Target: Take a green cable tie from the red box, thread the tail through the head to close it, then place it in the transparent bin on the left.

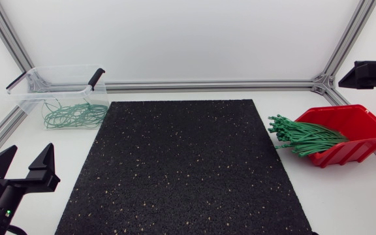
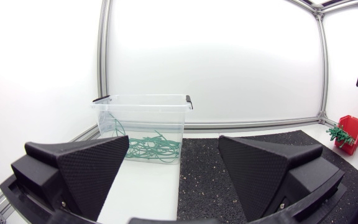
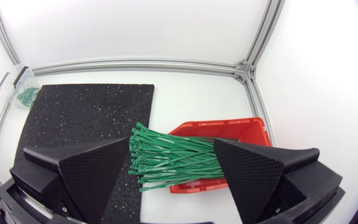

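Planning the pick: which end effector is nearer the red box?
Right. The right end effector hovers over the box; the left end effector is far across the mat.

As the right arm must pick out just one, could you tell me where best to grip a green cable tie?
Probably near the head end, from above: the green cable ties fan apart where they jut past the open front of the red box toward the mat, but lie bunched inside.
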Robot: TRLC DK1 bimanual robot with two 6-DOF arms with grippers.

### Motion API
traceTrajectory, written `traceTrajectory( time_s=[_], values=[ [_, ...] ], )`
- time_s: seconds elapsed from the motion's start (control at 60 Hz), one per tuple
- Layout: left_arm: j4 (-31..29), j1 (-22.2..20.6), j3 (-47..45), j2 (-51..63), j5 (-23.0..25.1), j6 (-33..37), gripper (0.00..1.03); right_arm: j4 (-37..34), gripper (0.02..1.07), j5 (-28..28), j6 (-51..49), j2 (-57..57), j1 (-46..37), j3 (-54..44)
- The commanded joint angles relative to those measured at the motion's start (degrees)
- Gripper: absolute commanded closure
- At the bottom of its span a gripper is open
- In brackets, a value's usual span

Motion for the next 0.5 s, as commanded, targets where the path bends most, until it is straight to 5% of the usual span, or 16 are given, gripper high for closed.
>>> traceTrajectory(
  time_s=[0.0, 0.217, 0.483],
  values=[
    [-0.36, 0.41, -2.44, -0.39, -0.1, -0.78, 0.03, -3.21, 0.07, -1.45, -6.37, 4.76, -1.02, 4.67],
    [-0.36, 0.15, -2.44, -0.39, -0.1, -0.78, 0.03, -15.25, 0.07, -1.45, -25.44, 15.92, -0.84, 15.48],
    [-0.36, 0.06, -2.44, -0.39, -0.1, -0.78, 0.03, -21.67, 0.07, -0.66, -48.64, 21.72, -1.37, 17.94]
  ],
)
